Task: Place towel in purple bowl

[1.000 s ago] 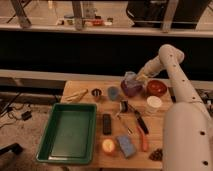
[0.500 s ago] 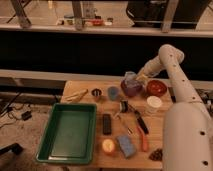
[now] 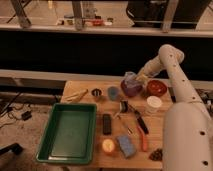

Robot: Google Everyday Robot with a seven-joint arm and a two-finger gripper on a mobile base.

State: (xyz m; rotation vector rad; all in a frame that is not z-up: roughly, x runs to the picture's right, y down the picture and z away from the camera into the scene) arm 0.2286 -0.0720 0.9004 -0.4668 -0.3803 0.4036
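The purple bowl (image 3: 131, 89) sits at the back of the wooden table (image 3: 159, 135), right of centre. The pale grey-blue towel (image 3: 129, 78) lies bunched in and over the bowl's top. My gripper (image 3: 139, 78) is right at the towel's right side, just above the bowl's rim, at the end of the white arm (image 3: 172, 65) that reaches in from the right.
A red-orange bowl (image 3: 156, 87) stands just right of the purple one. A green tray (image 3: 70, 131) fills the left front. Also on the table are a white cup (image 3: 153, 105), a blue sponge block (image 3: 125, 145), a black remote (image 3: 106, 123), an orange fruit (image 3: 108, 145) and small tools.
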